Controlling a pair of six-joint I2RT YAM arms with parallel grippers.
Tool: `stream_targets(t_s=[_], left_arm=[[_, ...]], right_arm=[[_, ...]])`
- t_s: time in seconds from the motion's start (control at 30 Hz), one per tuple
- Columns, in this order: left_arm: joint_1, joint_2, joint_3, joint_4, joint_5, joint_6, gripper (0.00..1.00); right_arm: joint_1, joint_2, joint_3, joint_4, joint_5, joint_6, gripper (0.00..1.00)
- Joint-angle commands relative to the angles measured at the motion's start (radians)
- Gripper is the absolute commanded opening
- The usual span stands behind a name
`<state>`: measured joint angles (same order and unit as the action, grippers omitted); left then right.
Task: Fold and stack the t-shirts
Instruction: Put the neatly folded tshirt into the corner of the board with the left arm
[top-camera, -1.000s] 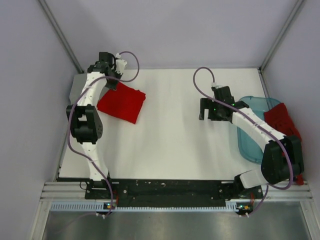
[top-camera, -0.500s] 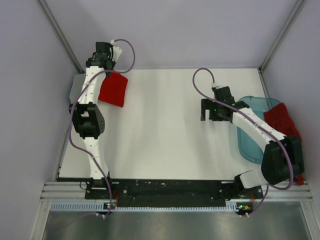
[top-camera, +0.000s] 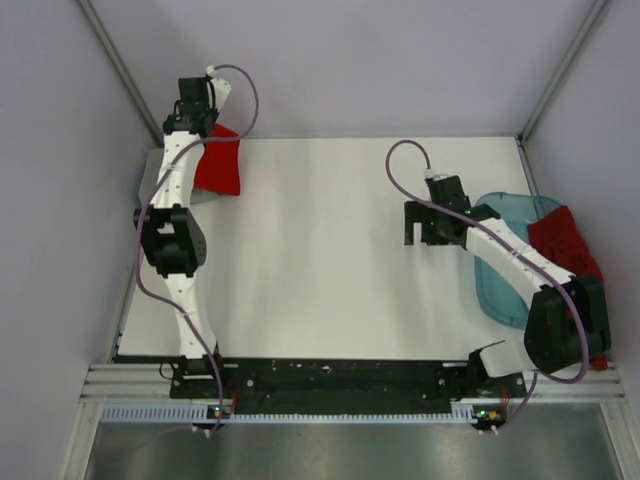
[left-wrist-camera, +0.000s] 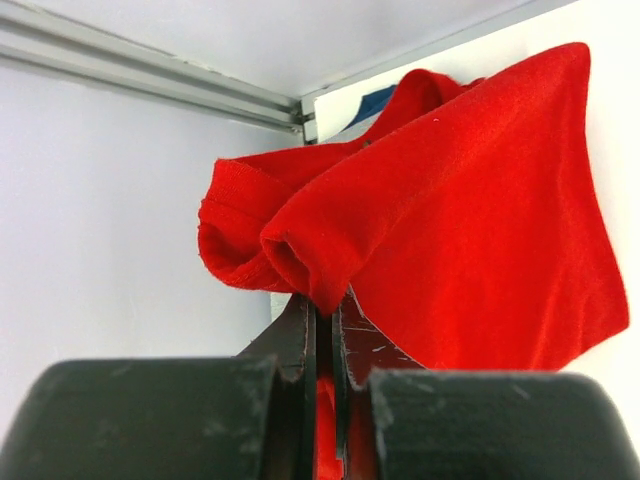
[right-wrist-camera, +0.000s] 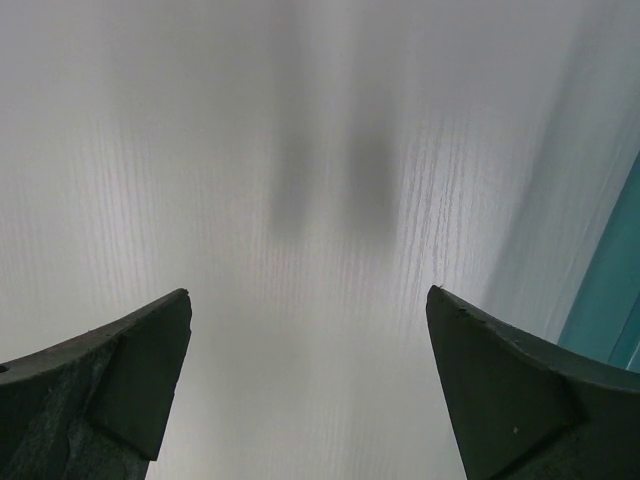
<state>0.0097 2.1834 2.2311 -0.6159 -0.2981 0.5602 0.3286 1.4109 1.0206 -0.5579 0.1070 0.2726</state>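
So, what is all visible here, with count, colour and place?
bright red t-shirt: 1, bright red, far left corner, lifted
darker red t-shirt: 1, dark red, right edge, against the tub
grey cloth: 1, light grey, left edge, partly hidden
tub: 1, translucent light blue, right side
table: 1, white, under everything
left claw: 1, black, shut on the bright red t-shirt
right claw: 1, black, open above bare table

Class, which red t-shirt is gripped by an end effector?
The bright red t-shirt, far left, pinched by the left end effector; the darker red t-shirt lies ungripped on the right.
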Motion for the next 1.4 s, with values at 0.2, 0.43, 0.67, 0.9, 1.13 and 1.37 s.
stream_targets(t_s=[0.2,0.43,0.67,0.9,1.13,1.37], left_arm=[[0.056,-0.094,0.055,0.137,-0.045,0.064,0.0],[0.088,-0.074,0.056,0.151,-0.05,0.086,0.0],[0.144,0.001,0.082,0.176,-0.07,0.106,0.0],[0.167,0.084,0.082,0.205,-0.055,0.141,0.0],[0.185,0.235,0.139,0.301,-0.159,0.205,0.3],[0.177,0.211,0.098,0.327,-0.21,0.192,0.99]], right_arm=[[-0.005,-0.024,0.007,0.004,0.025,-0.027,0.99],[-0.005,-0.021,0.009,0.003,0.028,-0.039,0.99],[-0.006,-0.02,0.009,0.0,0.033,-0.049,0.99],[-0.005,-0.009,0.016,-0.002,0.03,-0.055,0.99],[-0.007,-0.003,0.022,-0.007,0.02,-0.069,0.99],[-0.007,0.013,0.03,-0.01,-0.01,-0.064,0.99]])
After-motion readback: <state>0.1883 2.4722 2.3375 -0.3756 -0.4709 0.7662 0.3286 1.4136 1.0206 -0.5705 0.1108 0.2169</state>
